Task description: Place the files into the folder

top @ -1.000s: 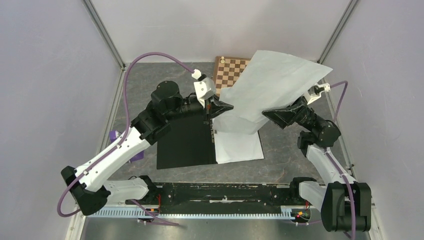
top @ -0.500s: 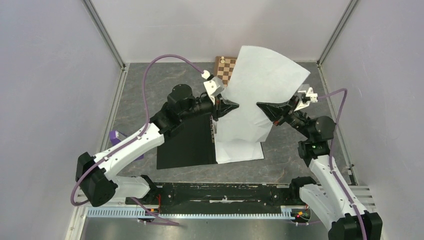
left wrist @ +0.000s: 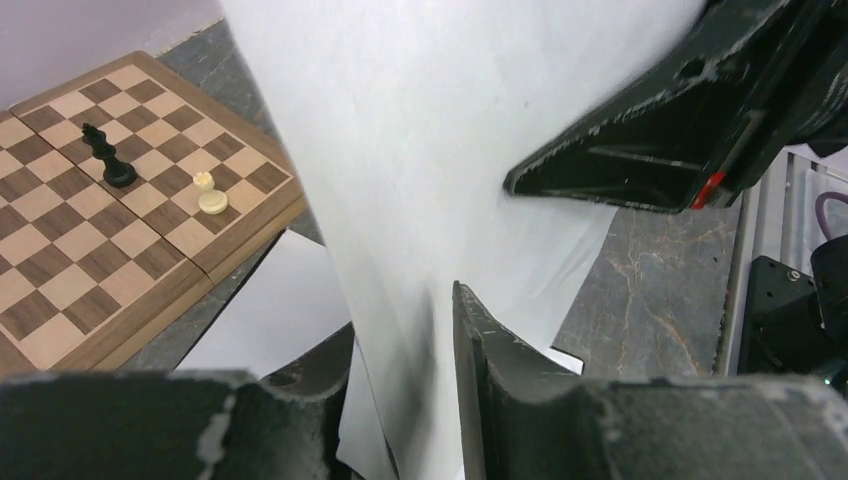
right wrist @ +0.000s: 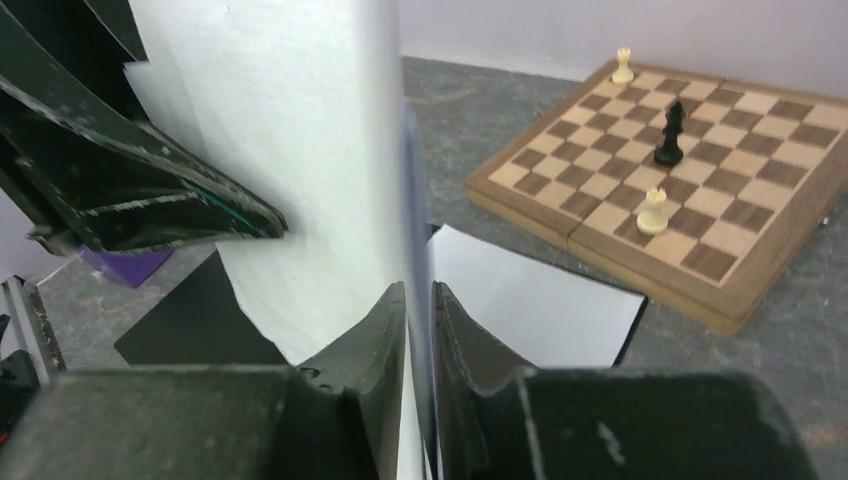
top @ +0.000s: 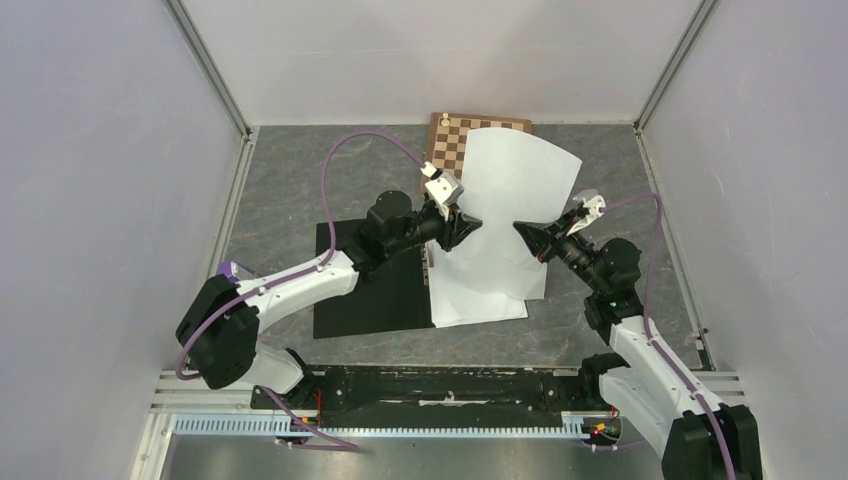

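The folder (top: pixel 370 285) lies open on the table, its black inside up. A white sheet (top: pixel 482 298) of the files rests on its right half. Another sheet (top: pixel 515 185) stands upright and curved above it, between the two arms. My right gripper (right wrist: pixel 418 300) is slightly open around this sheet's right edge (right wrist: pixel 290 130). My left gripper (left wrist: pixel 400 315) has its jaws parted, and the sheet (left wrist: pixel 420 130) runs loosely through the gap. From above, the left gripper (top: pixel 478 224) and right gripper (top: pixel 516 229) face each other closely over the folder's right half.
A wooden chessboard (top: pixel 455 140) with a few pieces sits at the back, partly behind the raised sheet. A purple metronome (top: pixel 228 270) stands left of the folder, by the left arm. Grey walls and metal posts enclose the table.
Both arms have drawn inward and lowered the raised sheet toward the folder. The right gripper has nearly shut around the sheet. The left gripper's jaws have parted.
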### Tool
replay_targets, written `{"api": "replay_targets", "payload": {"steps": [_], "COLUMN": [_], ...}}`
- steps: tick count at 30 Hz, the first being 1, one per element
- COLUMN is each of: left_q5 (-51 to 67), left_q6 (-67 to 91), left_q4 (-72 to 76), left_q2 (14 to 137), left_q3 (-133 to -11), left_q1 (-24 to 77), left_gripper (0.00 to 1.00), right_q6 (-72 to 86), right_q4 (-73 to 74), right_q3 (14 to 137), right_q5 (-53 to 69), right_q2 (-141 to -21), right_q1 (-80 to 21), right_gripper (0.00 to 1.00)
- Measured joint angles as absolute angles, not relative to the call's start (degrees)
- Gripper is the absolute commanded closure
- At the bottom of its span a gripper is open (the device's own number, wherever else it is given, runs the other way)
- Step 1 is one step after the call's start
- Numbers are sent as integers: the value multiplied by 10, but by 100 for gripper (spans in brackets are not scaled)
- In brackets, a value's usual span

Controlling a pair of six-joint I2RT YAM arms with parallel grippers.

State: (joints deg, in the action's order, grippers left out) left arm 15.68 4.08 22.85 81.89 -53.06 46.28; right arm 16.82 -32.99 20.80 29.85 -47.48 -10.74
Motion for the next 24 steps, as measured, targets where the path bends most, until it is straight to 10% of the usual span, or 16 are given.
{"api": "replay_targets", "payload": {"steps": [17,24], "left_q5": [113,104], "left_q6": [41,42], "left_q4": [258,266], "left_q2": [850,866], "left_q3": [-515,-514], "left_q1": [515,523], "left_gripper": [60,93], "right_q6": [152,146], "right_q4": [-320,-301], "right_q3": [125,105], "right_q5": [261,255], "right_q2": [-396,-382], "right_q1": [-108,-108], "right_gripper": [54,54]}}
